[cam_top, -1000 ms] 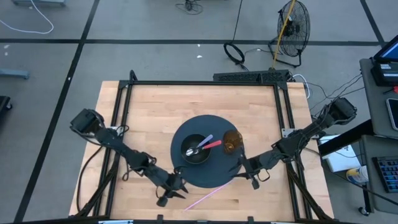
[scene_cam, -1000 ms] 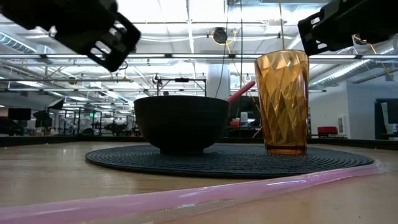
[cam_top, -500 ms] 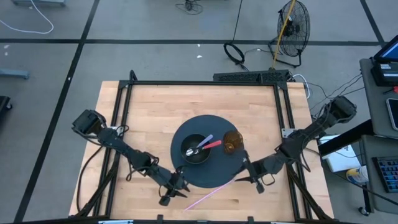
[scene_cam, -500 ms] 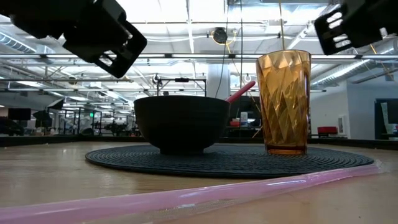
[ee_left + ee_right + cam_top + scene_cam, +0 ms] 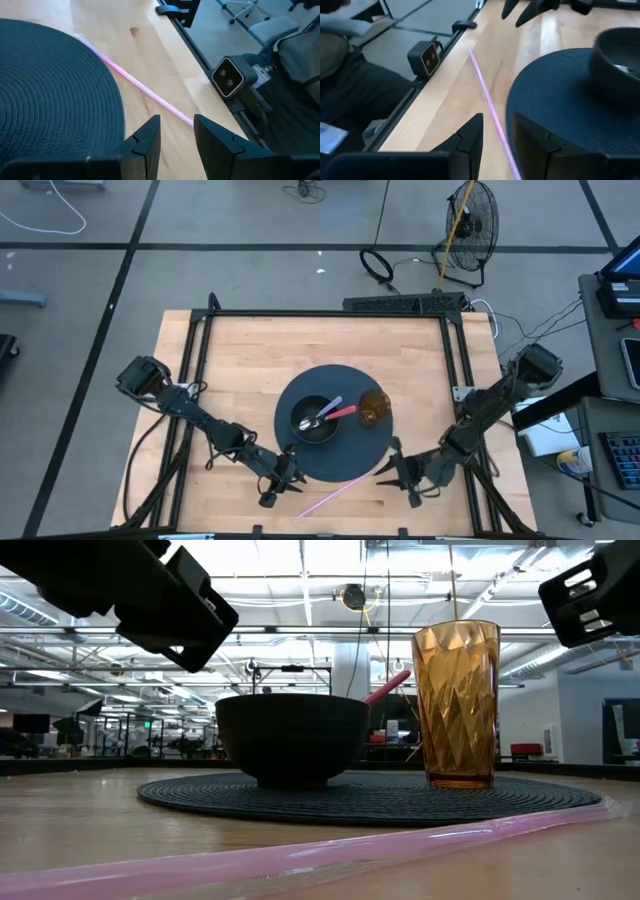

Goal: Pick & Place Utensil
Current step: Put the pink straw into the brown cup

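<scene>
Now the dark bowl point(image 5: 317, 420) on the round mat point(image 5: 335, 462) holds two spoons point(image 5: 330, 414), beside an amber glass point(image 5: 373, 408) whose contents I cannot make out. From above, a pink straw point(image 5: 334, 492) lies on the tabletop point(image 5: 240, 355) by the mat's edge. Left hand point(image 5: 284, 477) and right hand point(image 5: 398, 469) hover near it, both released and empty. Only the wrist views show a small camera point(image 5: 228, 80) at the table's edge.

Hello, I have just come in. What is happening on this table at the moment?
Two dark robot arms are gathered at the near edge of the wooden table, around a long pink straw lying partly on the wood beside the round dark woven placemat. The left gripper and the right gripper both hover by the straw, open and holding nothing. On the placemat stand a black bowl with a pink-handled spoon in it and an amber faceted glass.
</scene>
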{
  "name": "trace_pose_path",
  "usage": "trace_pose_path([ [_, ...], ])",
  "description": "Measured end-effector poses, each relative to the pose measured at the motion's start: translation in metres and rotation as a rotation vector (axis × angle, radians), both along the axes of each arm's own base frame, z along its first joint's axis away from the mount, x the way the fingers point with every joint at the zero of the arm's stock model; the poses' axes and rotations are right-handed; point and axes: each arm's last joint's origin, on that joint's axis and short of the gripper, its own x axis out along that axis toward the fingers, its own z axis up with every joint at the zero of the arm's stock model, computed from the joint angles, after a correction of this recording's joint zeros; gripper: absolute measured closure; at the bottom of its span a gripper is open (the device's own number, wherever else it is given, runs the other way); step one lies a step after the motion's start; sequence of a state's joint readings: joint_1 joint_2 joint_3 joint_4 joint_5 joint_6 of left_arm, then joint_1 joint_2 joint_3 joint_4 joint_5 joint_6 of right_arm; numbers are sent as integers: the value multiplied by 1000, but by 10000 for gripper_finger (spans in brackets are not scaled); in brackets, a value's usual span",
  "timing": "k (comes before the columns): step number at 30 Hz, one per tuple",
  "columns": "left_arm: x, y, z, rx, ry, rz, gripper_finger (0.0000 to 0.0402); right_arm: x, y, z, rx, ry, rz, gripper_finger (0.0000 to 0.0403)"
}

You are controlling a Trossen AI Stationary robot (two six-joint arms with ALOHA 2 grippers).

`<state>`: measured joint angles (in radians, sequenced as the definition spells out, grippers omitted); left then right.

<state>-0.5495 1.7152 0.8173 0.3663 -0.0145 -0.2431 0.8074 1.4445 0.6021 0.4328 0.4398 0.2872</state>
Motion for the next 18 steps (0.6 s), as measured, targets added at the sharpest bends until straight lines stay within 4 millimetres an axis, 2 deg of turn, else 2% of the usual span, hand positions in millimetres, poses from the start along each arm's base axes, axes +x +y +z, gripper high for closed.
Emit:
trace_pose_path([
  [6,-4,3,-7,37,79,31,279,20,22,-2,-69,12,51,310],
  [12,-12,1,-15,92,158,92,279,34,22,-14,-77,63,56,310],
  [18,-19,-7,-16,124,142,107,279,62,28,-25,-86,103,113,309],
])
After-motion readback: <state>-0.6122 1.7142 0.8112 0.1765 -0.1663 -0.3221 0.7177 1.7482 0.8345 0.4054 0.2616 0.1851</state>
